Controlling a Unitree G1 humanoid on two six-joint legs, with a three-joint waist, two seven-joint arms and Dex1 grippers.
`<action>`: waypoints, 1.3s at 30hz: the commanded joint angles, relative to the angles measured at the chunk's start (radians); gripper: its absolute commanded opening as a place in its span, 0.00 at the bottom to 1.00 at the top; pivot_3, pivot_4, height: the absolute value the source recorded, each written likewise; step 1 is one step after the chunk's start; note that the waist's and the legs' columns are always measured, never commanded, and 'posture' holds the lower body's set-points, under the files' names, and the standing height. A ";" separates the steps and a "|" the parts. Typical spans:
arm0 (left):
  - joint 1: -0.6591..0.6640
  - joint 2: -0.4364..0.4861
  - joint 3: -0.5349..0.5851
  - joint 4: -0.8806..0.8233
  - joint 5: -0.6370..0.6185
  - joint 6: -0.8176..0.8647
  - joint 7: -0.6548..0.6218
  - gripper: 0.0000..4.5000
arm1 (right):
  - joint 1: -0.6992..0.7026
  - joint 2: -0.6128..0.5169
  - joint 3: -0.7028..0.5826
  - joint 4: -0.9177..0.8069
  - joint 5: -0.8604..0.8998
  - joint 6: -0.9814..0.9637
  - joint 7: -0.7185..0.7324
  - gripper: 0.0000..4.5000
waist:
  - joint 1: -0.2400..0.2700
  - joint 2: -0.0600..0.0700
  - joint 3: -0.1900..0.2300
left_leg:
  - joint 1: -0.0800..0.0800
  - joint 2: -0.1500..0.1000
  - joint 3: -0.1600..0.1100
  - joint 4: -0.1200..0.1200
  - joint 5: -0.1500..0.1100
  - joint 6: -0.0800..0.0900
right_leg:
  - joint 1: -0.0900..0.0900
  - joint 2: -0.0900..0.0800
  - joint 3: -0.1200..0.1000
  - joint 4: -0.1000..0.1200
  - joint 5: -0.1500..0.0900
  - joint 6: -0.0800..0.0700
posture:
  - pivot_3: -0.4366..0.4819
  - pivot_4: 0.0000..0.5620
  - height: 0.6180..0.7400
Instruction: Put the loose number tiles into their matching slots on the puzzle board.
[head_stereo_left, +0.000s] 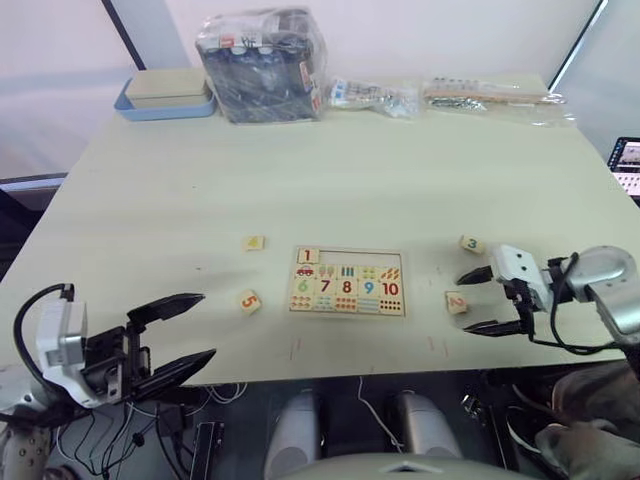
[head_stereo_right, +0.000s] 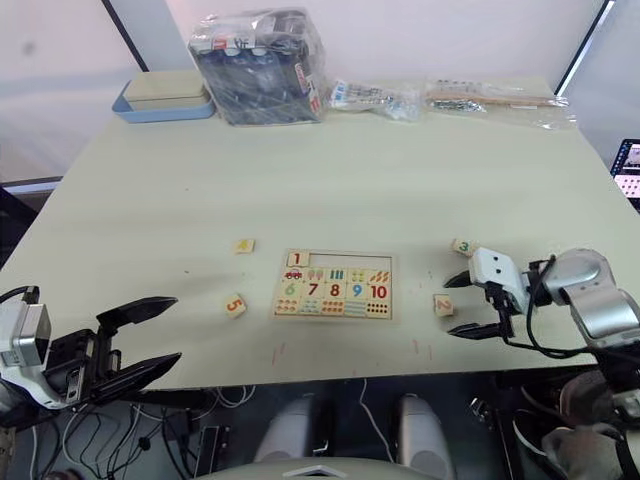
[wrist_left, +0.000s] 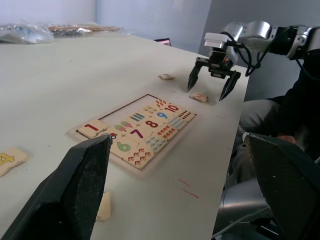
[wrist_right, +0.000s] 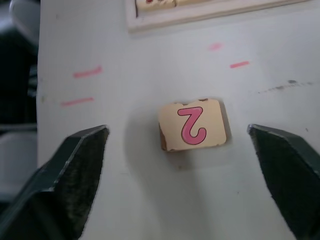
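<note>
The right hand (head_stereo_left: 482, 300) hangs low over the pale worktop (head_stereo_left: 300, 190) with its two black fingers spread wide, empty. Between the fingertips, flat on the worktop and touching neither, lies a small square pale-wood tile printed with a pink 2 (wrist_right: 193, 124). Just beyond that hand, a little farther from the robot, sits another pale-wood tile with a green 3 (head_stereo_left: 472, 244).

The left hand (head_stereo_left: 185, 335) is at the near edge of the worktop, its black fingers also parted and holding nothing — it is well apart from every tile. The closest piece to it is the pale-wood tile with an orange 5 (head_stereo_left: 249, 301), lying between that hand and the board. Farther out, a tile with a yellow 4 (head_stereo_left: 254, 243) rests on the worktop, near the board's far-left corner.

The small rectangular pale-wood puzzle board (head_stereo_left: 347, 283) lies in the middle of the worktop, its coloured numbers 6 to 10 in a row with counting pictures around them. In its top row of shallow square slots (head_stereo_left: 360, 257), the tile with a red 1 (head_stereo_left: 308, 256) already sits at the left end; the other recesses are open.

Along the far edge stand a light blue tray (head_stereo_left: 165, 100), a dark box wrapped in clear plastic (head_stereo_left: 262, 65) and several clear plastic bags of parts (head_stereo_left: 440, 95).
</note>
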 joint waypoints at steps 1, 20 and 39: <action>0.000 0.008 0.006 0.003 -0.005 -0.015 -0.025 1.00 | 0.110 0.014 -0.153 -0.221 0.110 0.167 -0.151 0.99 | 0.004 0.000 0.000 | 0.000 0.000 0.000 0.000 0.000 0.000 | 0.000 0.000 0.000 0.000 0.000 0.000 | 0.48 0.27 1.00; -0.041 0.036 -0.024 0.171 0.054 -0.090 -0.148 1.00 | 0.648 0.568 -0.176 -0.824 -0.028 0.368 -1.060 0.99 | 0.006 -0.002 -0.002 | 0.000 0.001 -0.001 0.000 0.000 0.000 | -0.002 -0.002 -0.001 0.000 -0.002 0.004 | 0.48 0.27 1.00; -0.004 0.033 -0.007 0.148 0.055 -0.099 -0.108 1.00 | 0.658 0.759 -0.038 -0.739 -0.122 0.315 -1.274 0.79 | 0.010 -0.004 -0.003 | -0.003 0.002 -0.002 -0.003 0.000 -0.001 | -0.005 -0.002 -0.003 -0.001 -0.004 0.002 | 0.48 0.27 1.00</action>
